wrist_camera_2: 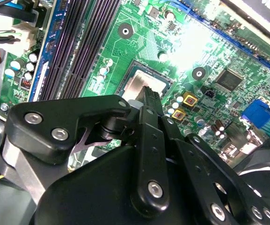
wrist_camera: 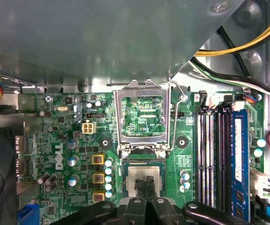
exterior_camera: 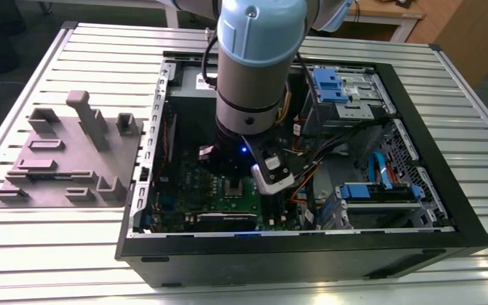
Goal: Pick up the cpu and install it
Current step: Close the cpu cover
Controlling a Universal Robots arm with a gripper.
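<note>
Down in the open socket point(wrist_camera: 162, 174), the cpu point(wrist_camera: 135, 174) lies flat while the closed, empty fingers point(wrist_camera: 141, 188) sit on or just above it, so an off-centre press could tilt it and bend contacts.

In the first wrist view a white printed logo point(wrist_camera: 59, 157) stands on the green board point(wrist_camera: 64, 126), with fine white component markings too small to read. In the exterior view the white label point(exterior_camera: 203, 81) on the grey metal box point(exterior_camera: 183, 87) is illegible.
</note>
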